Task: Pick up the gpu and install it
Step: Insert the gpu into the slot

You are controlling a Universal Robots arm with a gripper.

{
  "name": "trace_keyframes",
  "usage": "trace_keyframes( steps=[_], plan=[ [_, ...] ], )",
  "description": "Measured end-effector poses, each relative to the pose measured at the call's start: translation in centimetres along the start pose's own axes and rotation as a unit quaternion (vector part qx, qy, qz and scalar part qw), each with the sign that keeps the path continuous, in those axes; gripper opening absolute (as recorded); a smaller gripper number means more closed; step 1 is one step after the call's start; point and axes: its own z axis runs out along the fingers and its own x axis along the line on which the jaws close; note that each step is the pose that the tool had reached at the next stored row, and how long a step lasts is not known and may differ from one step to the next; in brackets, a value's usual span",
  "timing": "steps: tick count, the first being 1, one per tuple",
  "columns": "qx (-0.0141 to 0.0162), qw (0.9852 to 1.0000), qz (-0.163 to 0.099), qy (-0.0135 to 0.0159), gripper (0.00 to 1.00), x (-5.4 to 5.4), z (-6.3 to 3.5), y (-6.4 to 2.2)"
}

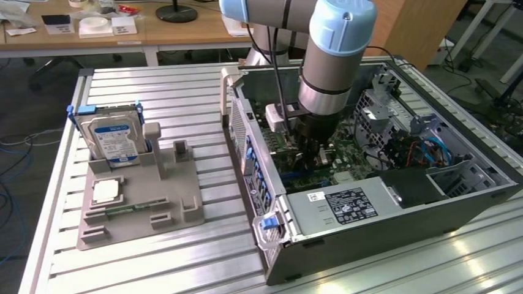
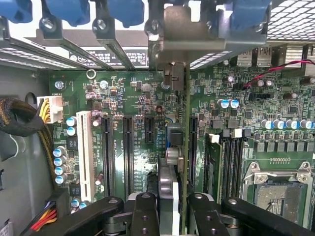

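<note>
Wrist view, nearest first: end effector (image 2: 173, 214) partly closed, its black fingers (image 2: 145, 216) pressed on either side of the gpu (image 2: 170, 184). The gpu was clamped between them, standing on edge and running straight away from the fingers. Its metal bracket (image 2: 170, 34) sat at the far end, up against the rear wall of the case.

Below the gpu lay the green motherboard (image 2: 133, 98). The card's thin edge was lined up along one of the long black slots (image 2: 127, 147); could not tell whether it had gone into one. Processor socket (image 2: 278, 191) off to one side. A row of blue clips (image 2: 74, 10) sat along the rear wall beyond.

Exterior view: the arm (image 1: 335, 61) reached straight down into the open computer case (image 1: 359, 236), which lay on its side on the slatted metal bench (image 1: 163, 86). Grey power supply (image 1: 343, 205) at the near end of the case. To the exterior view's left, well apart from the case, a grey holder (image 1: 139, 208) stood on the bench with a hard drive (image 1: 114, 138) upright in it.
</note>
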Motion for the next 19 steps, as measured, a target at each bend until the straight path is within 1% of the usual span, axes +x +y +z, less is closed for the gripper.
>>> trace_keyframes(
  steps=[19],
  plan=[
    [0.0001,1.0,0.0,0.0001,0.28,0.03,0.7,0.09]
  ],
)
